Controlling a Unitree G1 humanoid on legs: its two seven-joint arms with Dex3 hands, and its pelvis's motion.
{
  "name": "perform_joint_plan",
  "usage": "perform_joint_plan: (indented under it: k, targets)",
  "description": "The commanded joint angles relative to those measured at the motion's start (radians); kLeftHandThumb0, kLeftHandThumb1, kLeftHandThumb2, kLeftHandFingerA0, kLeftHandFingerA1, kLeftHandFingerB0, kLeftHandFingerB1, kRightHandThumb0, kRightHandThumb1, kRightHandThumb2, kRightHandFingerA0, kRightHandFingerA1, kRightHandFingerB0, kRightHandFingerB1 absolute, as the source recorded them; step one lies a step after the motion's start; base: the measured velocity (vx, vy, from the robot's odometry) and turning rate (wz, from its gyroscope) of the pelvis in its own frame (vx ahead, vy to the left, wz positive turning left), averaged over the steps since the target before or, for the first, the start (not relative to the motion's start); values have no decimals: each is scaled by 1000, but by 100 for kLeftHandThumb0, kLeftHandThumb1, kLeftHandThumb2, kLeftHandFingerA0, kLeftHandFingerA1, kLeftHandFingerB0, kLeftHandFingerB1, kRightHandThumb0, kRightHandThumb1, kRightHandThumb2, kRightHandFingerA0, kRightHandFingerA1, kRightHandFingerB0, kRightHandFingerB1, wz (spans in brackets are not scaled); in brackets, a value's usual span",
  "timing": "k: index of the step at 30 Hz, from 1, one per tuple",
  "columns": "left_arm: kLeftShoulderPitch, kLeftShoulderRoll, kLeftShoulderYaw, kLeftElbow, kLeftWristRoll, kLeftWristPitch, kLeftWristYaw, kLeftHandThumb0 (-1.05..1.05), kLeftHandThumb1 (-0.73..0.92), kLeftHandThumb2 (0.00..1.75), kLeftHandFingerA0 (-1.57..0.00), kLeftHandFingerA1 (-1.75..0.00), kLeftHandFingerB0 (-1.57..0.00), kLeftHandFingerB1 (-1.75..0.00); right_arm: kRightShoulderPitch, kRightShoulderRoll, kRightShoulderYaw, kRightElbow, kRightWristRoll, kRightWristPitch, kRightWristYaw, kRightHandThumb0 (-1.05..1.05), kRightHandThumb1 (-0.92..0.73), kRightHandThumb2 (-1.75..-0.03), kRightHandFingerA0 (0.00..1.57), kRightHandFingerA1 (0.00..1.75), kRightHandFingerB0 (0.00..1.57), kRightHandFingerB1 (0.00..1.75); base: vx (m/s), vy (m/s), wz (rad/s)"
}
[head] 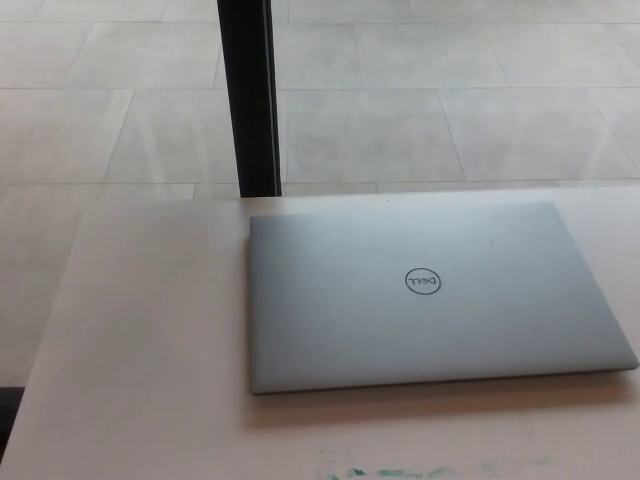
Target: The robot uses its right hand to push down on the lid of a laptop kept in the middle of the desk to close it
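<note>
Neither robot hand showed anywhere in the head view, so whether either was released, clenched or grasping something could not be told, and the laptop's bearing from the right hand could only be judged from where that arm would enter.

From the left, the pale desk (150, 330) lay bare, with a black post (250, 95) standing beyond its far edge against the tiled floor (450, 110). The silver laptop (430, 295) lay right of the desk's centre, its long axis running across the view, its round logo (423, 282) facing up. Its lid lay flat on the base, so closing looked already done.

It sat toward the right edge, likely nearer the right hand's side than the left's.
</note>
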Motion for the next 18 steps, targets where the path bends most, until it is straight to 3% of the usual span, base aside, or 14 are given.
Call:
perform_joint_plan:
  k: [1, 3, 4, 5, 8, 9, 10, 11, 13, 14, 15, 16, 17, 18]
  targets:
    - [5, 22, 2, 1, -17, -5, 2, -105, 83, 72, -33, -45, -26, -37, 3, -17, 0, 12, 31, -21, 0, -89, -78, -68, 0, 95, 0, 84, 0, 0, 0]
    - [6, 20, 2, 0, -17, -6, 1, -105, 83, 72, -33, -44, -26, -37, 9, -15, 6, -1, 26, -20, -7, -89, -79, -63, 0, 103, 0, 87, 0, 0, 0]
    - [3, 20, 1, 1, -17, -5, 6, -105, 83, 74, -35, -46, -27, -38, 7, -16, 8, -2, 25, -19, -10, -91, -73, -68, 0, 96, 1, 82, 0, 0, 0]
    - [-1, 20, 0, 0, -16, -4, 12, -105, 83, 73, -33, -46, -26, -38, 4, -16, 10, -5, 24, -18, -13, -89, -79, -63, 0, 89, 0, 87, 0, 0, 0]
    - [0, 20, 1, 3, -18, -6, 2, -105, 83, 73, -33, -46, -26, -38, 8, -13, 10, -18, 28, -12, -12, -89, -79, -64, 0, 90, 0, 88, 0, 0, 0]
    - [2, 19, 0, 3, -18, -10, 0, -105, 58, 115, -27, -52, -20, -45, 10, -14, 14, -12, 23, -21, -6, -90, -80, -64, 0, 87, 0, 86, 0, 0, 0]
    - [2, 19, -1, 3, -18, -10, 0, -105, 58, 115, -27, -52, -20, -45, 10, -14, 15, -12, 23, -21, -7, -90, -80, -64, 0, 87, 0, 86, 0, 0, 0]
    - [1, 20, -1, 4, -18, -8, 3, -105, 83, 72, -33, -45, -25, -37, 10, -14, 16, -10, 22, -23, -7, -94, -70, -70, 0, 84, 2, 79, 0, 0, 0]
    - [-1, 20, 1, 6, -20, -2, 15, -105, 83, 72, -34, -45, -27, -37, 7, -18, 26, 6, 11, -33, -16, -92, -71, -71, 0, 83, 0, 78, 0, 0, 0]
    - [-2, 20, 0, 6, -19, -1, 17, -105, 83, 73, -34, -45, -26, -37, 5, -18, 24, 9, 15, -35, -10, -89, -79, -66, 0, 83, 0, 83, 0, 0, 0]
    - [-1, 21, -1, 7, -19, -1, 16, -105, 86, 71, -35, -45, -26, -36, 5, -18, 26, 9, 16, -35, -12, -85, -80, -62, 0, 91, 0, 87, 0, 0, 0]
    - [-2, 21, -1, 6, -20, 0, 14, -105, 85, 72, -35, -45, -26, -37, 2, -18, 27, 9, 16, -37, -16, -88, -59, -103, 5, 74, 15, 72, 0, 0, 0]
    - [-3, 20, -2, 5, -21, 0, 13, -105, 85, 72, -35, -45, -26, -37, -1, -19, 28, 12, 17, -40, -16, -88, -59, -103, 5, 74, 15, 72, 0, 0, 0]
    - [-1, 19, -6, 2, -17, -4, 12, -105, 85, 72, -35, -45, -27, -37, 2, -19, 33, 9, 12, -45, -20, -87, -74, -66, 0, 95, 5, 83, 0, 0, 0]
